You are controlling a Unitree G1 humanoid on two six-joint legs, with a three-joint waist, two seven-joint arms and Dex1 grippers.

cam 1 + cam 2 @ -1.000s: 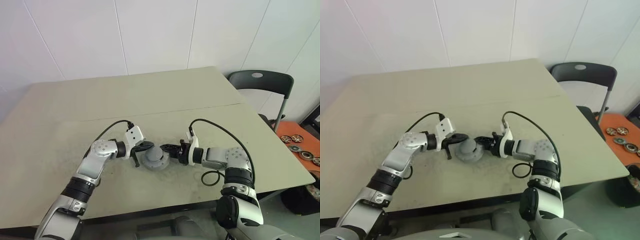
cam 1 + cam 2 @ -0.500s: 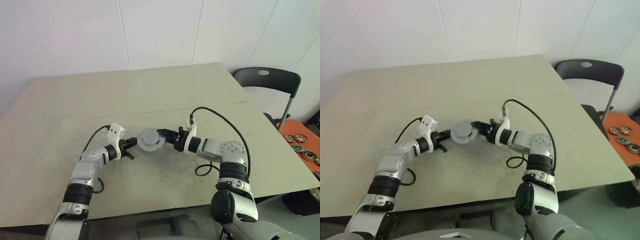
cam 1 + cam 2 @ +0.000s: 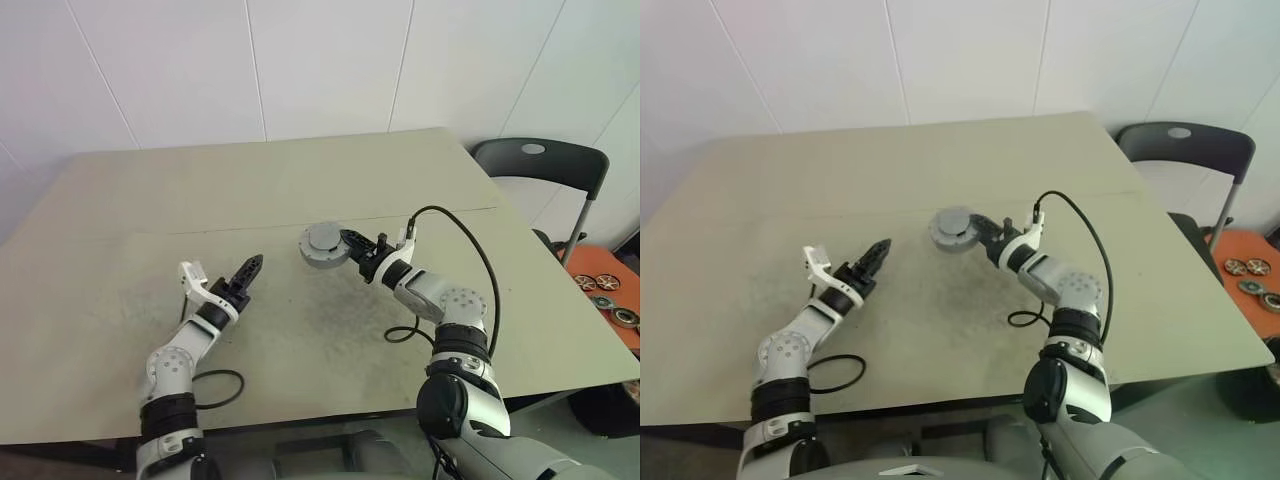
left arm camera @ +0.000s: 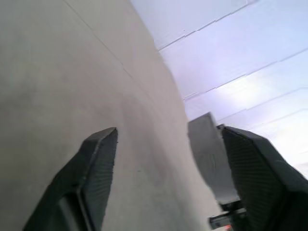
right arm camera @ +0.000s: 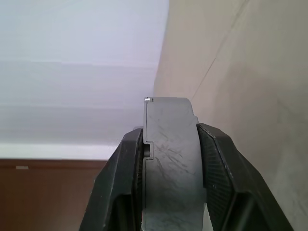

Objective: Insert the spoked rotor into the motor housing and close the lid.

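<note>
Beyond the left tool, which stands wide and empty, the motor housing hangs above the worktop, clamped edgewise (lid seemingly on) by the nearer right tool.

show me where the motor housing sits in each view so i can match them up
Left eye view: motor housing, centre, clamped in the right gripper.
Right eye view: just above centre.
Left wrist view: grey block between the fingers.
Right wrist view: edge-on between the fingers.
Shared landmark: the table.
</note>
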